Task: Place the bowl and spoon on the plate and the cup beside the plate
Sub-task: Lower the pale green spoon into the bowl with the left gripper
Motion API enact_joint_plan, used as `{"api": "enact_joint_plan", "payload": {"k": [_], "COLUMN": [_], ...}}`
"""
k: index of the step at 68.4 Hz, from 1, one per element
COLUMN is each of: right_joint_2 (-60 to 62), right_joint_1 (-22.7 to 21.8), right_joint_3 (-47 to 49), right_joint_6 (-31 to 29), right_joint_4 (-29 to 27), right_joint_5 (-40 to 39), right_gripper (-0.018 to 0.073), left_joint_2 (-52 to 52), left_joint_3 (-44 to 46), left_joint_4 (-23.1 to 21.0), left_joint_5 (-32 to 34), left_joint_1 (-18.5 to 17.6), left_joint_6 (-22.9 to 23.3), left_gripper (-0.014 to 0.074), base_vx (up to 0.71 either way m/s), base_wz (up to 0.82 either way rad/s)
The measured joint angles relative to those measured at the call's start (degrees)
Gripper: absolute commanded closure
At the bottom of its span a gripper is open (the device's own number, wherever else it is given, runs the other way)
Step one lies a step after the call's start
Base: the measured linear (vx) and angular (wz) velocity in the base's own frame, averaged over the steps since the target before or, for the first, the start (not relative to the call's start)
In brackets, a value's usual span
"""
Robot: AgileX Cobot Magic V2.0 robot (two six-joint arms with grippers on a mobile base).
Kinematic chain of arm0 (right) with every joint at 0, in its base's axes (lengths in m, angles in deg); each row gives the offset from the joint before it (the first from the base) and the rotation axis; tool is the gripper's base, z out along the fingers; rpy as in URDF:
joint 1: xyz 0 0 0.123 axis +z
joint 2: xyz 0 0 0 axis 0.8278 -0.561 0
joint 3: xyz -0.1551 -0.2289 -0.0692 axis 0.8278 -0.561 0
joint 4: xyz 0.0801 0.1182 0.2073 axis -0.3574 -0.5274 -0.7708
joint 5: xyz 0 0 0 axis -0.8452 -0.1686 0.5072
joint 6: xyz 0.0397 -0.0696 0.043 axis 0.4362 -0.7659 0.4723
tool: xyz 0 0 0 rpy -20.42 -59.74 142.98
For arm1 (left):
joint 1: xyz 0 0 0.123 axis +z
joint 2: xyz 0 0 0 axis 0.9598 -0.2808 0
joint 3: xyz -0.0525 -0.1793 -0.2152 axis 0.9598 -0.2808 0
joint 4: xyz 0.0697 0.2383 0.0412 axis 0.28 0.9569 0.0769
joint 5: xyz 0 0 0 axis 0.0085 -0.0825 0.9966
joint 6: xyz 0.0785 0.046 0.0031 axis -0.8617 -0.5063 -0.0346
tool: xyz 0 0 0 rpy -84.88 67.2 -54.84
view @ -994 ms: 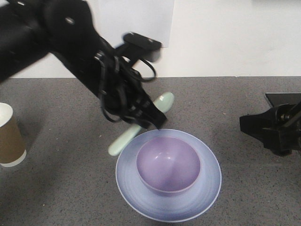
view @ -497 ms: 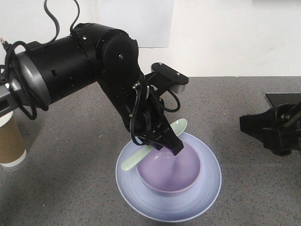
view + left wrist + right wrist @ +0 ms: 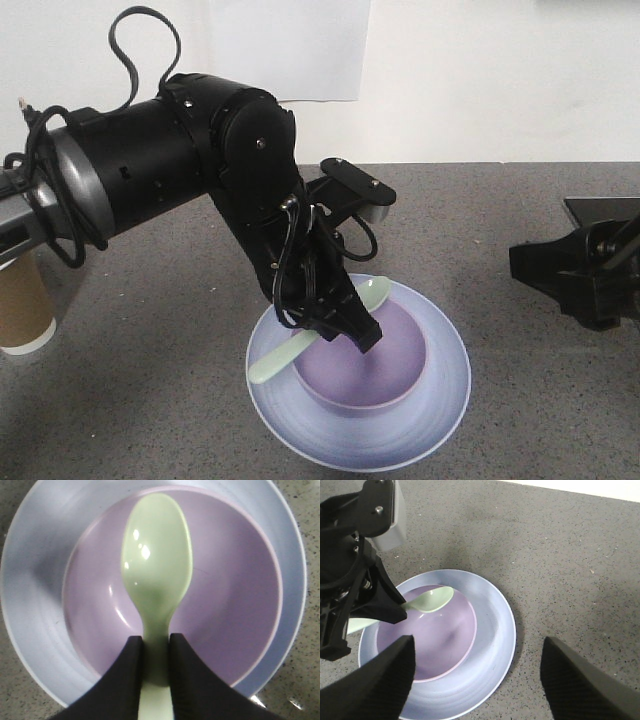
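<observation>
The spoon (image 3: 156, 565) is clamped by its neck in the left pincer (image 3: 156, 645). Its oval head hangs over the hollow of the bowl (image 3: 235, 605) and its handle sticks out past the near rim. The bowl sits inside the plate (image 3: 30, 580), a little off centre. Whether the head already touches the bowl's wall is hard to tell from the wrist view; it looks just clear.

The risk lies in the release. With so much handle overhanging the rim, the spoon may tip and slide out onto the counter (image 3: 560, 400). The fingers might also nudge the light bowl across the plate.

The right pincer (image 3: 477, 645) waits with its fingers wide apart, near the plate. The cup (image 3: 22, 300) stands well apart, at the far left.
</observation>
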Motion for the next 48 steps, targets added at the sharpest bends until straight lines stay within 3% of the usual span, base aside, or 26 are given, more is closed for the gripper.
{"api": "enact_joint_plan", "payload": {"k": [48], "right_joint_2": [0.0], "right_joint_1": [0.0], "right_joint_3": [0.0], "right_joint_6": [0.0], "right_joint_4": [0.0], "right_joint_5": [-0.24], "right_gripper": [0.0042], "left_joint_2": [0.0], "left_joint_3": [0.0], "left_joint_4": [-1.7], "left_joint_5": [0.0], "left_joint_1": [0.0], "left_joint_6": [-0.3], "left_gripper": [0.0586], "base_vx": [0.0], "base_wz": [0.0]}}
